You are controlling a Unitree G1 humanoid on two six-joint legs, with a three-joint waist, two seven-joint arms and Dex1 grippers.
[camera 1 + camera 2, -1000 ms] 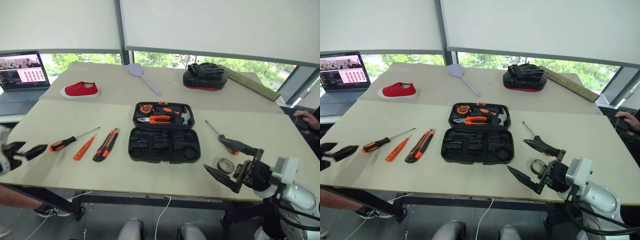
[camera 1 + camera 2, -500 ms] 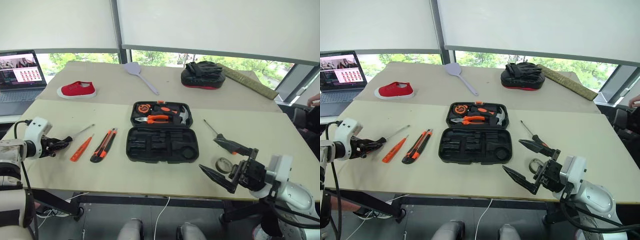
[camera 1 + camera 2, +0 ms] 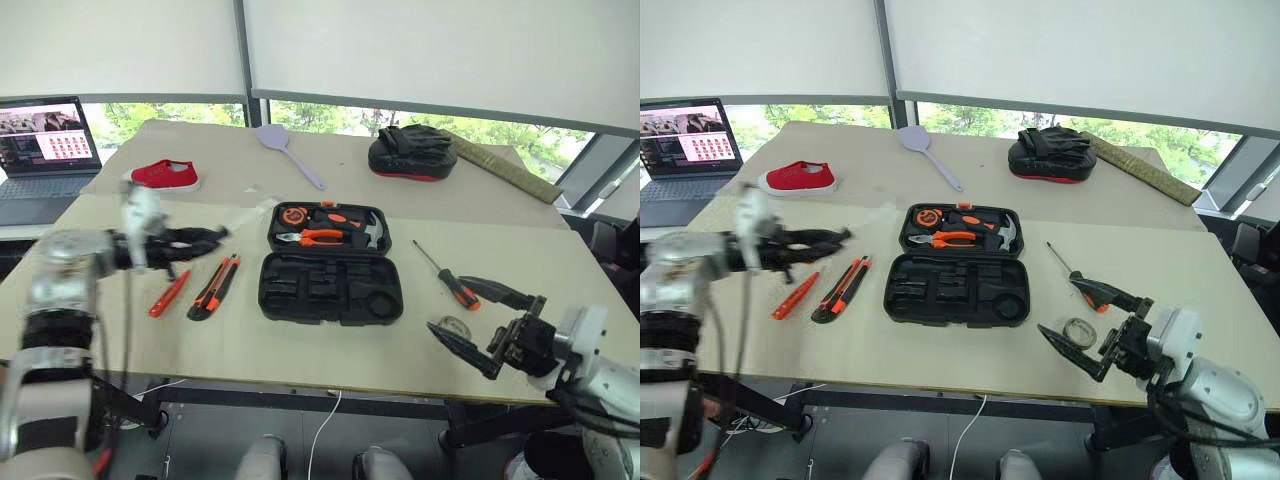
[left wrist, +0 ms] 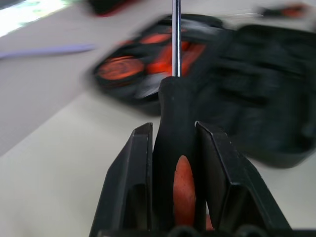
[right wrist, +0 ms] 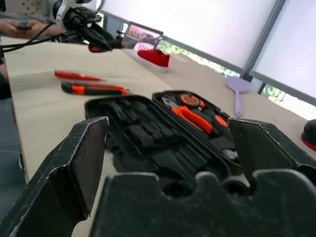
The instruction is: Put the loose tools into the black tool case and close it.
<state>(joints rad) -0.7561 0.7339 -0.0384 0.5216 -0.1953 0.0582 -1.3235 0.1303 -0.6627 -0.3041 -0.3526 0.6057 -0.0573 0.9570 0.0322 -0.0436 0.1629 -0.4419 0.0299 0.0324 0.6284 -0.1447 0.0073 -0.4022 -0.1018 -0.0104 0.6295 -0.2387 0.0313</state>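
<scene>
now left gripper (image 4: 173, 163) jaws clamped on screwdriver (image 4: 174, 148), lifted off table toward tool case (image 3: 330, 288), right gripper (image 3: 478, 320) jaws wide

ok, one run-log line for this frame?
left end effector: shut on screwdriver, lifted | right end effector: open, idle | tool case: open

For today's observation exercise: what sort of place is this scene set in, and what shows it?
Probably an office or lab workroom: large tables pushed together, an open laptop on a side desk, and roller blinds over wide windows with trees outside.
</scene>
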